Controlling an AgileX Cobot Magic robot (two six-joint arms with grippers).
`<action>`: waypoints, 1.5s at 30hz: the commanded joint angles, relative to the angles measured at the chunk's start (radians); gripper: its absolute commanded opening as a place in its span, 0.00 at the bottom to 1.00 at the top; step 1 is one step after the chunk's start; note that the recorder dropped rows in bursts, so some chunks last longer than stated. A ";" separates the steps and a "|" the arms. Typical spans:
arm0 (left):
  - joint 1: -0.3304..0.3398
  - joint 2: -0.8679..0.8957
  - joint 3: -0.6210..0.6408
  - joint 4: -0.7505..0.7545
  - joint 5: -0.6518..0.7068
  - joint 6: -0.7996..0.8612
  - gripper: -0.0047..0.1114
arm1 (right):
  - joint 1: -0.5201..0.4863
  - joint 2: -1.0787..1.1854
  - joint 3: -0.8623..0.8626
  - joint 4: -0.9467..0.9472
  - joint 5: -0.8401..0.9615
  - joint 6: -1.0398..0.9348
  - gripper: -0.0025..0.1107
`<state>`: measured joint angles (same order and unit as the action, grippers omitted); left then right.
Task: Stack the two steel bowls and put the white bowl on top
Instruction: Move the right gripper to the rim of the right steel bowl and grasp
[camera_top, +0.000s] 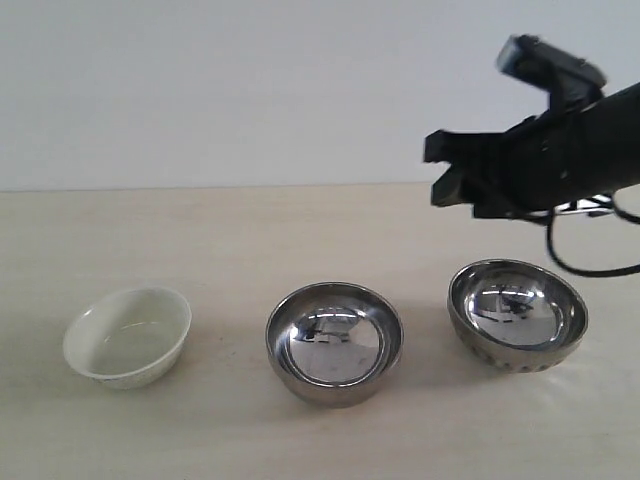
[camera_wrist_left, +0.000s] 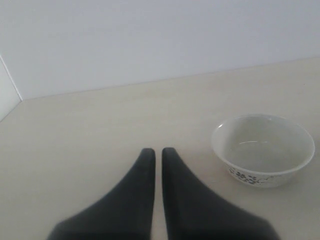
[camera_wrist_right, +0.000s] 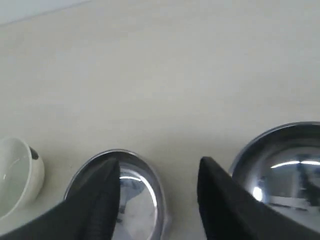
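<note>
Three bowls stand apart in a row on the table. The white bowl is at the left, a smooth steel bowl in the middle, and a steel bowl with a ribbed underside at the right. My right gripper hangs open in the air above and behind the ribbed bowl, holding nothing. My left gripper is shut and empty, high over bare table beside the white bowl; it does not show in the exterior view.
The pale wooden table meets a plain white wall behind. A black cable droops from the right arm just behind the ribbed bowl.
</note>
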<state>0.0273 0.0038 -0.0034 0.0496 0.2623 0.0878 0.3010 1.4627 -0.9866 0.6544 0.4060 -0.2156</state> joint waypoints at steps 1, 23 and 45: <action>0.003 -0.004 0.003 -0.008 -0.008 -0.010 0.07 | -0.132 -0.118 -0.003 -0.080 0.100 -0.003 0.40; 0.003 -0.004 0.003 -0.008 -0.008 -0.010 0.07 | -0.385 -0.146 -0.003 -0.150 0.317 -0.108 0.40; 0.003 -0.004 0.003 -0.008 -0.008 -0.010 0.07 | -0.385 0.188 -0.003 -0.167 0.175 -0.108 0.40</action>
<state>0.0273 0.0038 -0.0034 0.0496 0.2623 0.0878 -0.0781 1.6233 -0.9866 0.4929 0.5980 -0.3125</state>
